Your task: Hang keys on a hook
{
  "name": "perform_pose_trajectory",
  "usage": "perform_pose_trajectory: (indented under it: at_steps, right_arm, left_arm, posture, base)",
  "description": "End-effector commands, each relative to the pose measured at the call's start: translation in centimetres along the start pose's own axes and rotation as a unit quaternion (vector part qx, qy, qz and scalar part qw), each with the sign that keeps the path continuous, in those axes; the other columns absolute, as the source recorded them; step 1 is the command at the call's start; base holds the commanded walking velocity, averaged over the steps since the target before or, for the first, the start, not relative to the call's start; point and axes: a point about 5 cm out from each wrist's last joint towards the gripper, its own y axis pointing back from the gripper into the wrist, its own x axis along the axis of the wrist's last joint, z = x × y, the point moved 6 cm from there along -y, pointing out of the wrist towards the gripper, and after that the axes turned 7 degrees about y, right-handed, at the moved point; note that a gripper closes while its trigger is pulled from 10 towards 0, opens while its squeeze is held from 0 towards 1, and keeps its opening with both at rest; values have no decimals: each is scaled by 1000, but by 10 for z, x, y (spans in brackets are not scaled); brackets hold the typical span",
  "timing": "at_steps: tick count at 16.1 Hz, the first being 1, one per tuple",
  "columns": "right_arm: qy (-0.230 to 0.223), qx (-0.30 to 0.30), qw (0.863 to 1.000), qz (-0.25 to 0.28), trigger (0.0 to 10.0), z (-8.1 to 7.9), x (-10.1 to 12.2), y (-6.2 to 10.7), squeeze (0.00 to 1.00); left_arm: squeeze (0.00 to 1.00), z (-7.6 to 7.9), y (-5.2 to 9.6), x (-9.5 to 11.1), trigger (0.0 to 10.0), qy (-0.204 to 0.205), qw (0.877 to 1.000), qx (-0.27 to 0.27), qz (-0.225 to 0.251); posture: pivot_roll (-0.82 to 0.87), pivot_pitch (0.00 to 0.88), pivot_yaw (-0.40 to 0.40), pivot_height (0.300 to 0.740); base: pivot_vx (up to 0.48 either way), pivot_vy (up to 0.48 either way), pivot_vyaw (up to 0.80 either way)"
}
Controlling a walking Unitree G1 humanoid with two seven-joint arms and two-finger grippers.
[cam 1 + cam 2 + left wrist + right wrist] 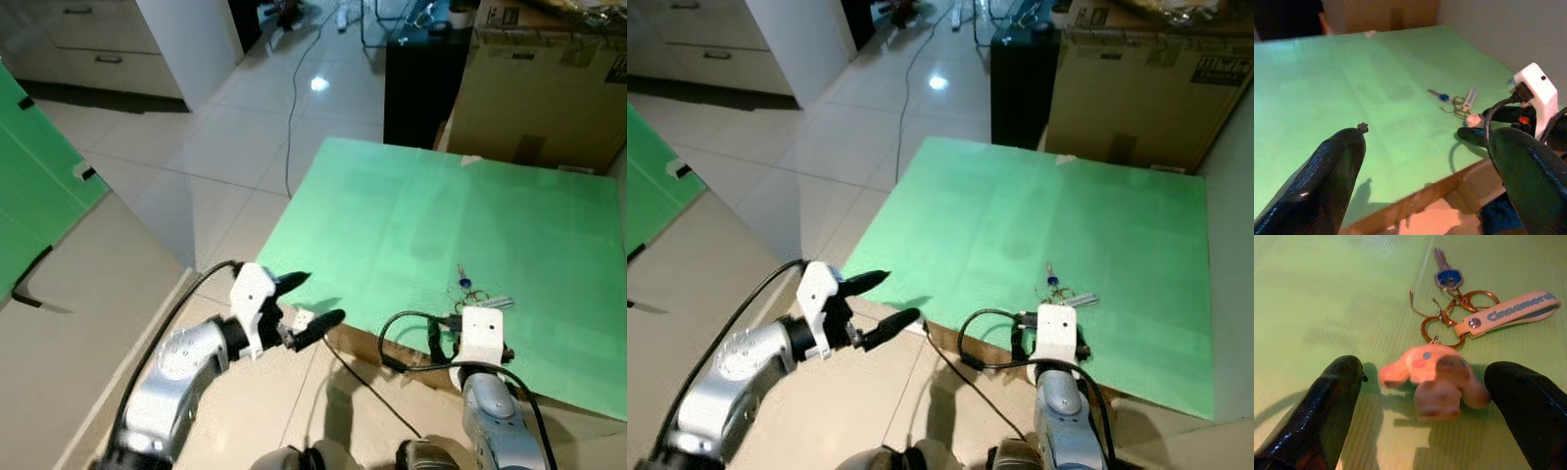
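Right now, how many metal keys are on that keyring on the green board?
1 that I can see: a silver key with a blue head, lying flat on the green board at the bunch's far end, beyond the pink plush charm. More could be hidden under the charm.

A green mat [411, 225] is lying over a low table; its brown edge [362, 345] is showing under the near side. A big cardboard box [544, 88] is standing behind the mat, and a black cabinet [421, 83] is standing just beside the box. The tiled floor [225, 137] is reflecting a lamp, and a thin cable [294, 98] is running across it. White drawers [98, 49] are standing at the far left. A green panel [39, 186] is leaning at the left edge.
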Motion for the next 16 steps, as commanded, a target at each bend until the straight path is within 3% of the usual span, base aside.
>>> perform_pose_trajectory:
  at_steps: [1,9,11,14,15,16]
  right_arm:
    - [8,15,1000,-24,10000,-4,-12,2,0]
    - [46,29,998,-42,10000,10,-22,-5,0]
    - [55,38,997,-42,10000,9,-22,-6,0]
    - [29,67,997,-18,10000,-1,-10,-12,0]
    - [-19,71,997,-24,0,-3,-11,-13,0]
    - [-57,79,995,-29,0,-7,-11,-14,0]
  left_arm:
    - [0,2,1,-10,10000,8,1000,18,-8]
    - [0,1,-9,-10,10000,28,998,60,22]
    - [0,1,-10,-11,10000,29,997,69,25]
    - [0,-1,-11,-12,10000,30,996,81,29]
    - [0,0,-12,-13,10000,30,996,81,27]
    - [0,0,-13,-15,10000,29,996,83,24]
  posture:
    - [-99,200,151,740]
    - [-113,206,78,740]
    - [-114,206,63,740]
    - [-112,198,49,740]
    - [-112,194,49,740]
    - [-109,190,49,740]
  base:
    - [0,0,0]
    - [0,0,0]
    - [0,0,0]
    - [0,0,0]
    - [0,0,0]
    - [0,0,0]
